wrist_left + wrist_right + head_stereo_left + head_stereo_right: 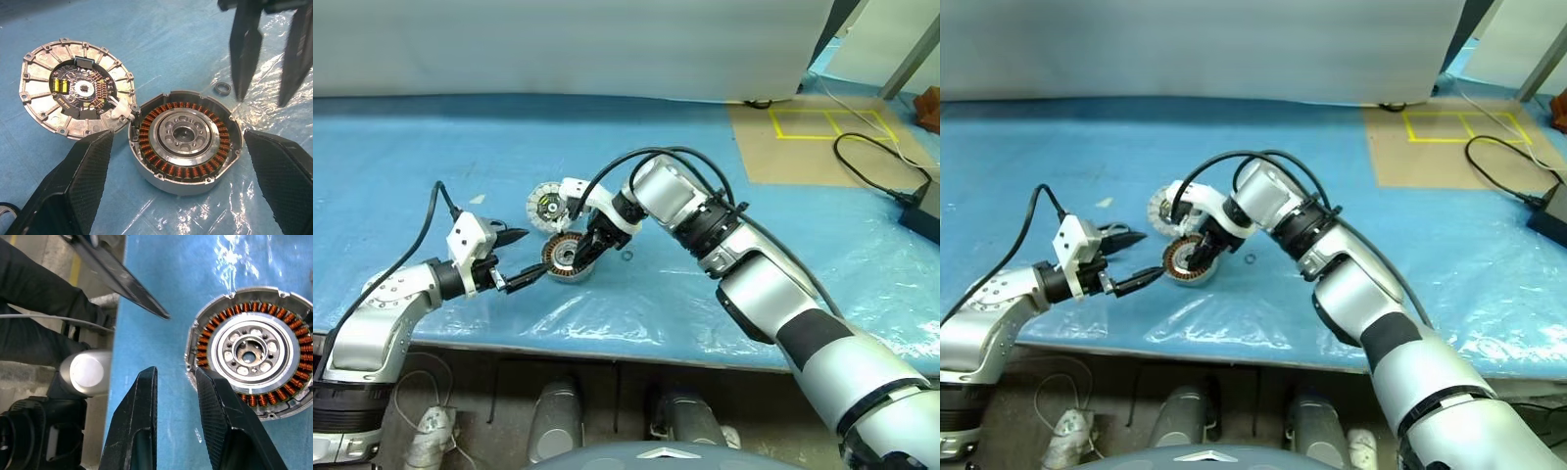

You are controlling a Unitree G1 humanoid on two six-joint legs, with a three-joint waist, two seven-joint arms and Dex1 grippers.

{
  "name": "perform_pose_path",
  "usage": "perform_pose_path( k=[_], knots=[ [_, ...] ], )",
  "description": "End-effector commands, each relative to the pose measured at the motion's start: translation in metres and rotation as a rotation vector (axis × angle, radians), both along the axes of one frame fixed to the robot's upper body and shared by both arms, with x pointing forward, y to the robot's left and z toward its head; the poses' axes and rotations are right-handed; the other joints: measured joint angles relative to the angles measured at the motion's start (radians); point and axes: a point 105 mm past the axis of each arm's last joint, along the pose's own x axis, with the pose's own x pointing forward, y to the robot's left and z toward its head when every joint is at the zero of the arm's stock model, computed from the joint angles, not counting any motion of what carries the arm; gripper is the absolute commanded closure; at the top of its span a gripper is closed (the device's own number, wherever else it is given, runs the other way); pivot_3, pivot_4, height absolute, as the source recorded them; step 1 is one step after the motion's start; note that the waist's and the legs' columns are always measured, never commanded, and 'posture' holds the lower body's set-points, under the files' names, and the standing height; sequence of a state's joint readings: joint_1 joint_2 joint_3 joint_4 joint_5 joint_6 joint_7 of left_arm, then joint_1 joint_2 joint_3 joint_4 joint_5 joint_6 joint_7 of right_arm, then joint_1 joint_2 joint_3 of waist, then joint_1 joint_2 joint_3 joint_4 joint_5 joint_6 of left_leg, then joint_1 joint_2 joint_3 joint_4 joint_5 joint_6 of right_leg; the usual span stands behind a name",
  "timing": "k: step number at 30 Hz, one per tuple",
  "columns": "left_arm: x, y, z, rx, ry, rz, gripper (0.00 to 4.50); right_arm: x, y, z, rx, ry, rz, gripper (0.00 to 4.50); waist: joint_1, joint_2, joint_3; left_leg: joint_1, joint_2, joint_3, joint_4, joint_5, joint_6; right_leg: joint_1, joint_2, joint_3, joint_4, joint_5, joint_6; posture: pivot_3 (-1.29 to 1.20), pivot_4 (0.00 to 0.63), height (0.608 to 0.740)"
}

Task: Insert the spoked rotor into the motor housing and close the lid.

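Currently the motor housing [186, 142] sits flat on the blue worktop [754, 117] near its front edge, open side up, a ring of copper windings around a spoked metal hub that looks already seated inside. Lid [78, 93] lies just to its far left, inner face up with circuit parts showing, rim touching or nearly touching the housing; a short white lead appears to join the two, which likely explains why it rests so close.

Left end effector [517, 259]: fingers wide apart, pointing at the housing from the left, flanking it without contact, probably placed to steady it. Right end effector [178, 396]: fingers a narrow gap apart, nothing between them, poised above the housing's right side, angled down.

Judgement: rotor step looks done; lid closure not yet done.

Surroundings: small dark ring [223, 88] loose on the worktop just right of the housing; crinkled clear plastic film [607, 313] beneath it; black cable [871, 157] and yellow tape marks far right, well apart. The two end effectors crowd the lid's flip path.
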State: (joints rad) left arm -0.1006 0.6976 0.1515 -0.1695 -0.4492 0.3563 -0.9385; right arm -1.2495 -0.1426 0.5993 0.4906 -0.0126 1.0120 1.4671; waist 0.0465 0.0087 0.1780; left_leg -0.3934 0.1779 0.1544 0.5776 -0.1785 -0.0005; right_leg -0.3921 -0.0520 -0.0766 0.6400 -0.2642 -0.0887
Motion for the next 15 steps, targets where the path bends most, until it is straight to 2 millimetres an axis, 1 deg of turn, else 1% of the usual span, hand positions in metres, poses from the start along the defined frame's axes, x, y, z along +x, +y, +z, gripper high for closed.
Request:
perform_pose_path(
  k=[1, 3, 5, 9, 10, 11, 13, 15],
  knots=[
    [0.002, 0.005, 0.012, 0.012, -0.047, -0.004, 0.00, -0.007, 0.002, 0.026, 0.106, 0.011, 0.033, 3.24, -0.001, 0.000, 0.000, 0.000, 0.000, 0.000, 0.000, 0.000, 0.000, 0.000, 0.000, 0.000, 0.000, 0.000, 0.000, 0.00, 0.150, 0.740],
    [0.003, 0.006, 0.014, 0.013, -0.051, -0.003, 0.00, 0.002, -0.008, 0.030, 0.131, -0.061, 0.011, 3.24, 0.000, 0.000, 0.000, -0.001, 0.000, 0.000, 0.000, 0.000, 0.000, -0.001, 0.000, 0.000, 0.000, -0.001, -0.001, 0.00, 0.150, 0.740],
    [0.003, 0.008, 0.015, 0.020, -0.052, 0.000, 0.00, 0.018, -0.025, 0.024, 0.135, -0.221, 0.002, 3.24, 0.004, -0.002, -0.001, -0.001, 0.000, 0.000, 0.000, 0.000, 0.000, -0.001, 0.000, 0.000, 0.000, -0.001, -0.003, 0.00, 0.150, 0.740],
    [-0.001, 0.012, 0.016, 0.037, -0.052, -0.003, 0.00, 0.036, -0.049, 0.026, 0.286, -0.305, -0.129, 3.24, 0.018, -0.004, -0.002, -0.001, -0.001, 0.000, 0.001, 0.000, 0.000, 0.000, 0.000, 0.000, 0.000, -0.001, -0.002, 0.00, 0.150, 0.740],
    [-0.004, 0.011, 0.015, 0.043, -0.049, -0.011, 0.00, 0.042, -0.056, 0.027, 0.355, -0.375, -0.160, 3.24, 0.018, -0.004, -0.002, -0.001, -0.001, 0.000, 0.001, 0.000, 0.000, 0.000, 0.000, 0.000, 0.000, -0.001, -0.002, 0.00, 0.150, 0.740],
    [-0.007, 0.008, 0.014, 0.047, -0.045, -0.021, 0.00, 0.046, -0.065, 0.025, 0.409, -0.419, -0.198, 3.24, 0.018, -0.004, -0.002, -0.001, -0.001, 0.000, 0.001, 0.000, 0.000, -0.001, 0.000, 0.000, 0.000, -0.001, -0.002, 0.00, 0.150, 0.740],
    [-0.011, 0.004, 0.012, 0.043, -0.035, -0.036, 0.00, 0.048, -0.079, 0.015, 0.463, -0.454, -0.256, 3.24, 0.021, -0.004, -0.002, -0.001, -0.001, 0.000, 0.001, 0.000, 0.000, -0.001, 0.000, 0.000, 0.000, -0.001, -0.003, 0.00, 0.150, 0.740],
    [-0.015, -0.001, 0.009, 0.036, -0.029, -0.049, 0.00, 0.047, -0.087, 0.005, 0.501, -0.454, -0.315, 3.24, 0.022, -0.004, -0.002, -0.001, -0.001, 0.000, 0.001, 0.000, 0.000, -0.001, 0.000, 0.000, 0.000, -0.002, -0.003, 0.00, 0.150, 0.740]
  ],
)
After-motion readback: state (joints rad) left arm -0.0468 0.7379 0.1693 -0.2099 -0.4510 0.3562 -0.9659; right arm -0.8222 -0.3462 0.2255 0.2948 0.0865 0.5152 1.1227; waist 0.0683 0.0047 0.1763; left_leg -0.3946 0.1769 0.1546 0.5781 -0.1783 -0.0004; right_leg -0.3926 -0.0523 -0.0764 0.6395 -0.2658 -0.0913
